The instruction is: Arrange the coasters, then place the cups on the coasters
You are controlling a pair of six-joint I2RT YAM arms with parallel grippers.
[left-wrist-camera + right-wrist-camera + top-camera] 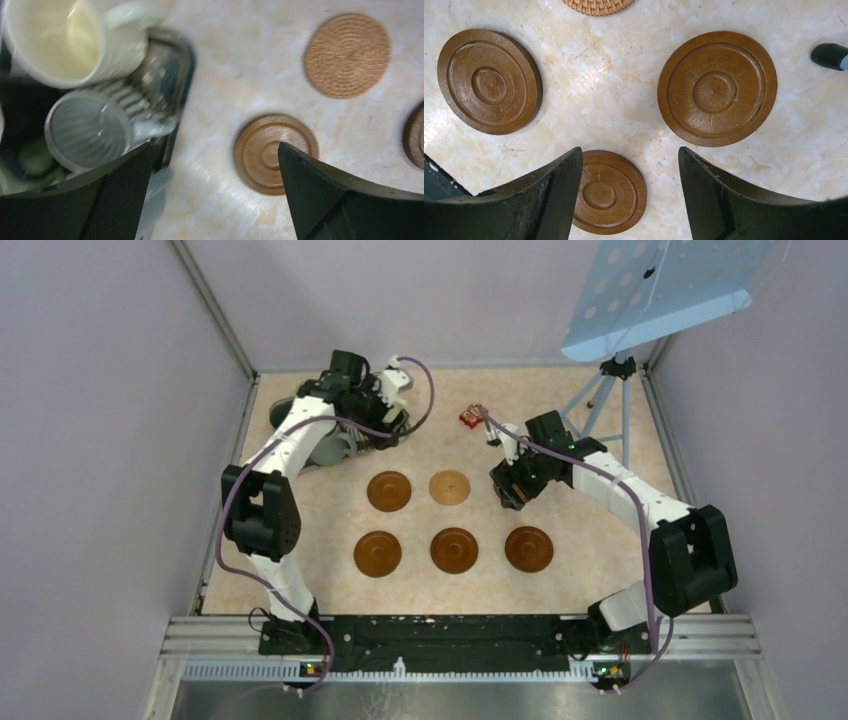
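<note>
Six coasters lie on the desk (440, 400), one tan and five dark. Five show from above. They are the tan coaster (449, 486), a dark left coaster (389, 490) just beside it, and a nearer row of three dark ones. That row is made up of the near-left coaster (377, 553), the near-middle coaster (454, 550) straight in front of the tan coaster, and the near-right coaster (528, 548). The sixth coaster (716, 87), dark, lies just right of the tan coaster, covered by the right arm from above and plain only in the right wrist view. The right jaws stand apart over the desk and grip nothing. The sixth coaster lies flat, clear of both fingers, and the near-right coaster shows in the gap between them, partly behind one finger. The left jaws are spread wide and empty beyond the left coaster, which shows in their gap with its edge behind one finger. The cups sit crowded at a dark tray (175, 60), well left of the tan coaster and beside the left jaws. Two are plain, a cream cup (50, 40) and a ribbed grey cup (87, 130) touching it. A pale green shape (30, 157) beside them is too blurred to name, and the arm hides the rest, so the cups cannot be fully counted. A small red packet (473, 417) lies on the far side of the tan coaster.
</note>
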